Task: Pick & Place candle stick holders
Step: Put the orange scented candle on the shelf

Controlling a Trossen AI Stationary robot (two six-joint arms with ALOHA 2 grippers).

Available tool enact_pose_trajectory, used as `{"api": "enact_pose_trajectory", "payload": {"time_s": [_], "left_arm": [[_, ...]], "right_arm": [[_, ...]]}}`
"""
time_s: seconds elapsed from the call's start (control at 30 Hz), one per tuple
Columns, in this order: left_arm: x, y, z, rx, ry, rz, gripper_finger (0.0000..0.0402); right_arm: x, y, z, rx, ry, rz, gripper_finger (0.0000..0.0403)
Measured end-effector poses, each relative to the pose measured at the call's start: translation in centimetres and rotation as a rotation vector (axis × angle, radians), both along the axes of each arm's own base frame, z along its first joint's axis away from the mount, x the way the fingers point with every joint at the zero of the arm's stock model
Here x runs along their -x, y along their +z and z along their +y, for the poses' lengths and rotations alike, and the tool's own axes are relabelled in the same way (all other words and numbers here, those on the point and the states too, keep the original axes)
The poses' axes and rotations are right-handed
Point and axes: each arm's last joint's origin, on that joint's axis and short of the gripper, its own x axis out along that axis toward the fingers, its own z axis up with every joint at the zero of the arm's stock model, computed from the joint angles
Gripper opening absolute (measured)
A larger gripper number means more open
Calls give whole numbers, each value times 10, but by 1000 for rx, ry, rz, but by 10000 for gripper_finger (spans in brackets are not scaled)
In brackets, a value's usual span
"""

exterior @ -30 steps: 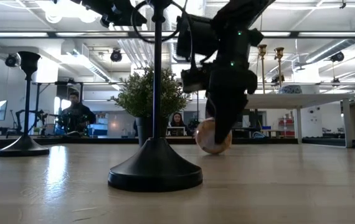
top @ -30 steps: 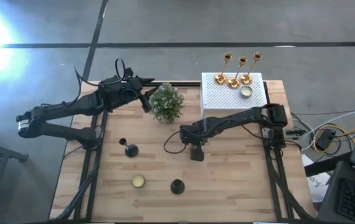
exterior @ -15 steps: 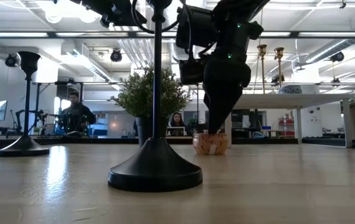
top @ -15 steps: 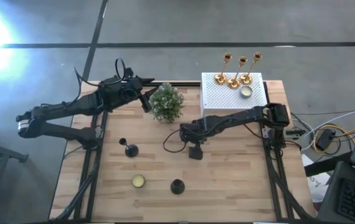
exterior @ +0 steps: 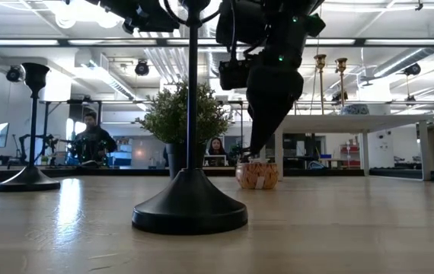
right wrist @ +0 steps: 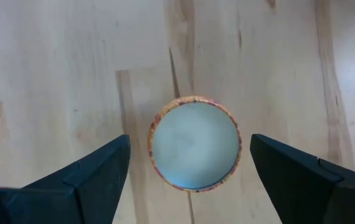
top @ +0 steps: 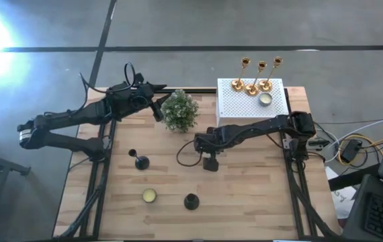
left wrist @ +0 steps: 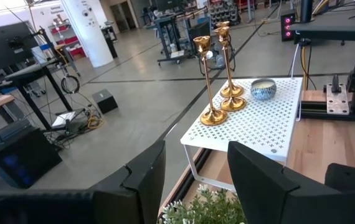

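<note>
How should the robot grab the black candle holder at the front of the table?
Grip the black candle holder by its thin stem, probably low down, coming in level from the side. It stands upright, and its base is wide and sloping, so fingers would likely slip there. The open right gripper is nearest.

Open-plan robotics lab: equipment racks (left wrist: 177,25), monitors (left wrist: 3,46), seated people (exterior: 91,141).
</note>
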Motion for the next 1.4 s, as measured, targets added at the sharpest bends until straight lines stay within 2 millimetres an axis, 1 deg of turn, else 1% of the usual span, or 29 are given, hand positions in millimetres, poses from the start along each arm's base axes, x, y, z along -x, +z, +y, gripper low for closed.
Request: {"api": "enact_pose_trajectory", "payload": {"time_s": [0.2,0.3,0.7,1.0,1.1,1.23,1.4], "left_arm": [[0,0,0,0,0,0,179],[0,0,0,0,0,0,179],[0,0,0,0,0,0,179],[0,0,0,0,-1,0,179],[0,0,0,0,-1,0,179],[0,0,0,0,-1,0,179],[0,0,0,0,-1,0,179]], "right_arm": [[-2,-7,0,-2,-5,18,356],[-2,-11,-1,-2,-6,29,362],[-4,-19,-6,-14,-11,53,364],[-6,-34,-6,-32,2,93,364],[-6,-33,-6,-31,1,86,363],[-6,-33,-6,-21,-2,84,349],[-6,-32,-7,-7,-9,84,300]]}}
